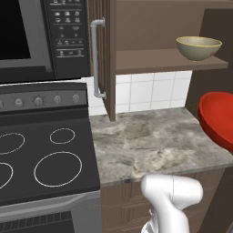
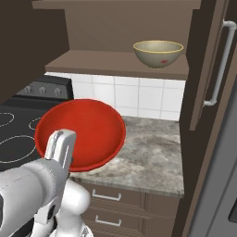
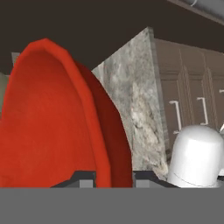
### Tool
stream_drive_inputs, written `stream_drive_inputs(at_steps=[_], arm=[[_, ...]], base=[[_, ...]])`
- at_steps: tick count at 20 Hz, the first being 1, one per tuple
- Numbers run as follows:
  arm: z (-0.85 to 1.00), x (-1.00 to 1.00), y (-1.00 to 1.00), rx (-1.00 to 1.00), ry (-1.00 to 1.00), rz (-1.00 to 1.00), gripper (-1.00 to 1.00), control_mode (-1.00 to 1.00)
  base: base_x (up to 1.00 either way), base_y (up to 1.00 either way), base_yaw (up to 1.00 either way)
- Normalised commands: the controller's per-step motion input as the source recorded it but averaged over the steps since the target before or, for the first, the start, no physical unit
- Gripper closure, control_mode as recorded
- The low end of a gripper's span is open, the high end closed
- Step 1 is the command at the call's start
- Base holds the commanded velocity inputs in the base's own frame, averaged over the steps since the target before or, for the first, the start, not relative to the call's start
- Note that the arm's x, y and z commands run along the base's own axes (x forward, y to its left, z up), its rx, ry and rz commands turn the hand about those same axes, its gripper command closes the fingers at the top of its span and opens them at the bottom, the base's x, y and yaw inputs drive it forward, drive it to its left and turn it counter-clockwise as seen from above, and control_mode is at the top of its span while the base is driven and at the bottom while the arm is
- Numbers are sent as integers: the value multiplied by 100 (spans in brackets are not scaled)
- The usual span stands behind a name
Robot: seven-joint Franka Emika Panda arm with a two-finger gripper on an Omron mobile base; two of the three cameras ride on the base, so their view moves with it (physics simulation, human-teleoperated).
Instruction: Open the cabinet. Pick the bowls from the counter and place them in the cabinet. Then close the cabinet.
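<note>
The cabinet (image 1: 150,61) stands open, its left door (image 1: 102,54) swung outward. The beige-tan bowl (image 1: 199,48) sits upright on the cabinet's wooden shelf (image 2: 106,62), where it also shows as beige bowl (image 2: 158,53). The glossy red bowl (image 2: 81,134) hangs tilted above the counter (image 2: 148,152), at the right edge as red bowl (image 1: 220,118) in the left base view. My gripper (image 3: 113,177) is shut on the red bowl's rim (image 3: 98,144), with one fingertip on each side of it. The hand (image 2: 61,148) sits at the bowl's near edge.
A black stovetop (image 1: 45,159) with white rings lies left of the counter, under a microwave (image 1: 41,36). The cabinet's right door (image 2: 208,69) with its silver handle (image 2: 218,65) stands open on the right. Brown drawer fronts (image 2: 120,201) sit below the counter edge.
</note>
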Motion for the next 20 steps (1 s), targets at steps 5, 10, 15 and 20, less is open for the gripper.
stream_drive_inputs(at_steps=[5, 10, 15, 20], arm=[[11, -36, 8, 0, -14, 0, 100, -100], [10, -30, 6, 0, -11, 0, 100, -100], [9, -32, 16, 0, -13, 0, 100, -100], [17, -28, 22, 0, -13, 0, 100, -100]], base=[[0, 0, 0], [0, 0, 0], [0, 0, 0], [0, 0, 0]])
